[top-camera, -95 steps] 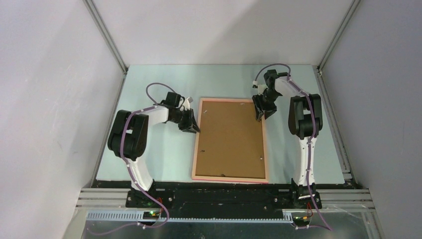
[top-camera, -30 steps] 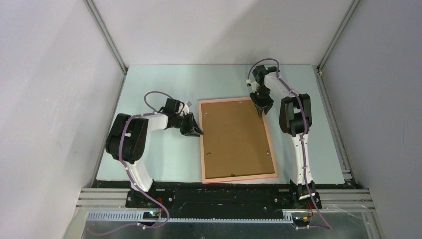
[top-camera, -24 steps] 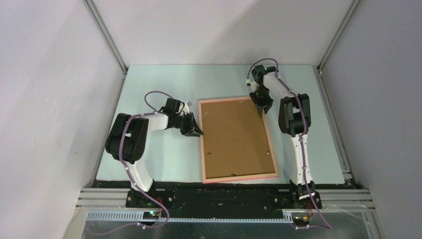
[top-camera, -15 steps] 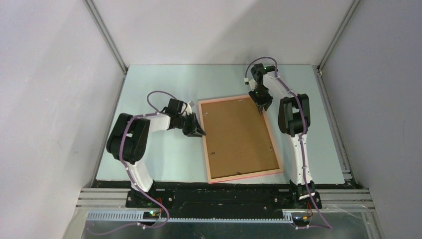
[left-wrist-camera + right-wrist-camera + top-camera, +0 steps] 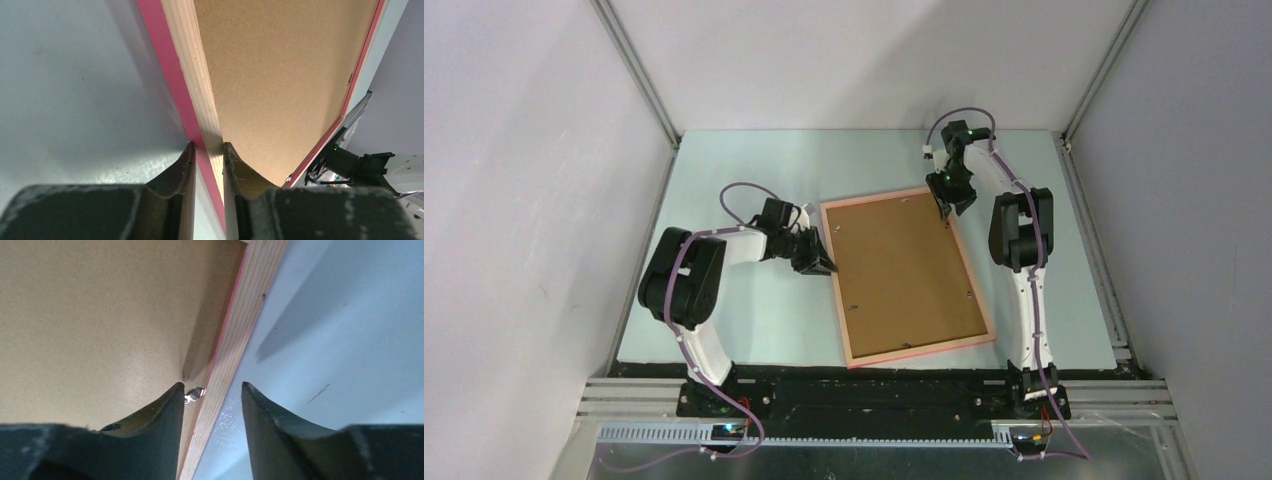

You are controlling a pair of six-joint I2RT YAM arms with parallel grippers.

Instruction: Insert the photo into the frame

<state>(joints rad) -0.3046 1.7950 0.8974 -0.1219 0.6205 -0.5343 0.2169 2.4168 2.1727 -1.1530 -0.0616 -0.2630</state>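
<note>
The frame (image 5: 835,285) lies face down and skewed on the table, its brown backing board (image 5: 904,270) facing up. The photo is out of view. My left gripper (image 5: 821,262) is shut on the frame's left rail; in the left wrist view the pink and wood rail (image 5: 192,75) is pinched at the fingertips of the left gripper (image 5: 207,146). My right gripper (image 5: 948,207) stands at the frame's far right corner. In the right wrist view the right gripper (image 5: 212,386) is open astride the wooden rail (image 5: 250,315), with a gap on the outer side.
A small metal clip (image 5: 194,394) sits on the backing board (image 5: 100,315) beside the right gripper's inner finger. The pale blue table (image 5: 754,170) is walled by grey panels left, right and behind. The arm bases stand at the near edge.
The frame's near end has swung to the right, turning it askew. The right gripper has shifted slightly toward the back and its jaws are opening astride the rail. The left gripper keeps its hold.
</note>
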